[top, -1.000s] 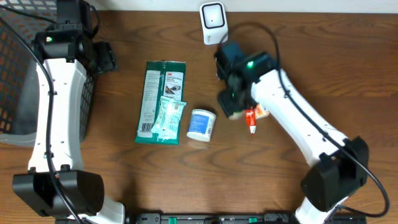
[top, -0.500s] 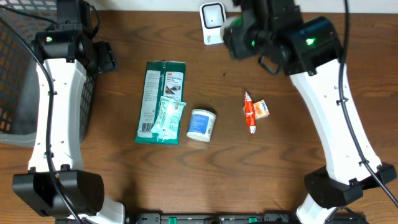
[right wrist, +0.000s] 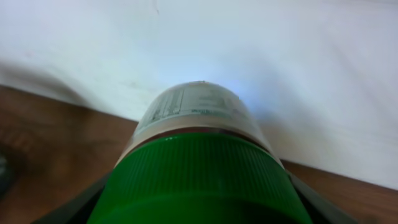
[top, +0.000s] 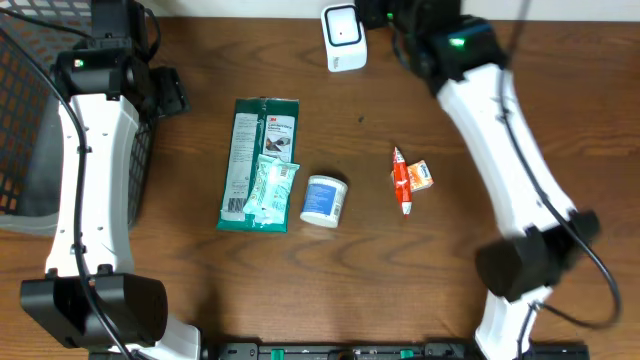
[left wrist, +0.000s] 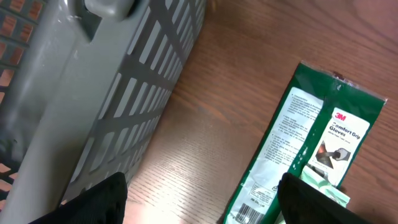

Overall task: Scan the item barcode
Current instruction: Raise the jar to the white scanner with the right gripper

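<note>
In the right wrist view a bottle (right wrist: 198, 109) with a white printed label and a ribbed green cap fills the frame. My right gripper (right wrist: 199, 202) is shut on it, a dark finger on each side of the cap. Overhead, this gripper (top: 383, 14) is at the table's back edge, just right of the white barcode scanner (top: 342, 38); the bottle is hidden there. My left gripper (top: 165, 90) hangs open next to the basket, over bare wood (left wrist: 202, 208), with a green glove package (left wrist: 311, 143) to its right.
A dark mesh basket (top: 25, 110) stands at the far left. On the table lie the green glove package (top: 258, 150), a small pale packet (top: 272, 190) on top of it, a white tub (top: 324, 200) and a red-orange tube (top: 408, 180).
My right arm has lifted from beside the red-orange tube and swung to the back edge next to the scanner, carrying the bottle. The left arm has not moved.
</note>
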`<control>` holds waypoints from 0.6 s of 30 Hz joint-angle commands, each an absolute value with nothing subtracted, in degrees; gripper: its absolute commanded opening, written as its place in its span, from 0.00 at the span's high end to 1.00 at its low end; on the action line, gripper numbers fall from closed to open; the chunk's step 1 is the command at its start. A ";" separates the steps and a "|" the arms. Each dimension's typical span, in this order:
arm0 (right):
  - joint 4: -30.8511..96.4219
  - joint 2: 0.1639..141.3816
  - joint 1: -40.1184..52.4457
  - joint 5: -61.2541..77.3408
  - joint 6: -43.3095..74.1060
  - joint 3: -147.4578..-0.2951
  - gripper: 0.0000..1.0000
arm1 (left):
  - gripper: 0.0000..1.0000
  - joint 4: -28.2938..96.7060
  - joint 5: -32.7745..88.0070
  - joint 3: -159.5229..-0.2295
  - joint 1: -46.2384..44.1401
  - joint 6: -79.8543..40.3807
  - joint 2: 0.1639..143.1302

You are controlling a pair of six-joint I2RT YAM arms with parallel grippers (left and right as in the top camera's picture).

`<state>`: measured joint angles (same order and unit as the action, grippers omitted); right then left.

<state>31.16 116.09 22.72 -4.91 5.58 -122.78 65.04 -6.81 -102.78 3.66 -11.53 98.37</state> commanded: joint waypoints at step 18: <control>-12.32 143.59 22.15 -5.74 7.68 -122.08 0.99 | 0.22 65.04 -8.38 -102.43 4.23 -10.57 99.02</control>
<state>-8.32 144.97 22.70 -4.99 7.03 -120.75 65.06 -6.81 -102.78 3.66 -11.53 98.37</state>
